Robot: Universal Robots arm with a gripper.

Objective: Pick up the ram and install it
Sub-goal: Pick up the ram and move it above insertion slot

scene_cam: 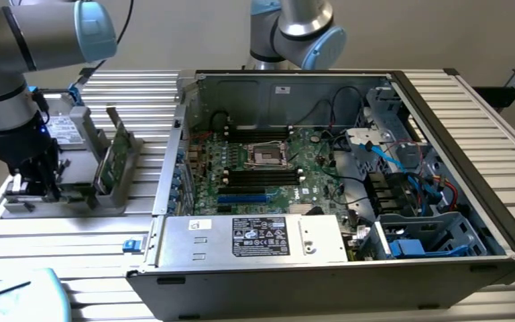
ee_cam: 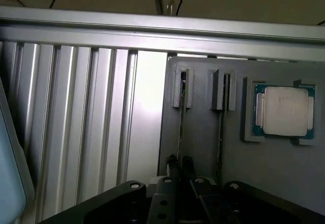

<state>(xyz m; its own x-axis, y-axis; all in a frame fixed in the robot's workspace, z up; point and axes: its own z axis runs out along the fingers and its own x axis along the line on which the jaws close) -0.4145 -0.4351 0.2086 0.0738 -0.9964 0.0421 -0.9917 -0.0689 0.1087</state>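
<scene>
The ram [ee_cam: 181, 127] stands edge-on in a slot of the grey holder [ee_cam: 200, 148], a thin dark stick. My gripper [ee_cam: 180, 164] is down over its near end, one finger on each side, and looks shut on it. A second thin stick [ee_cam: 221, 132] stands in the neighbouring slot, free. In the exterior view my gripper [scene_cam: 35, 191] is low over the holder [scene_cam: 78, 201] at the exterior view's left, beside the open computer case [scene_cam: 329, 168]. The motherboard's long dark slots [scene_cam: 253, 176] lie in the case's middle.
A square silver processor [ee_cam: 284, 111] rests in a pocket of the holder. Taller green cards [scene_cam: 110, 161] stand upright in the holder between my gripper and the case wall. Another arm's base [scene_cam: 294, 33] rises behind the case. A light-blue object [scene_cam: 16, 298] sits at the table's near corner.
</scene>
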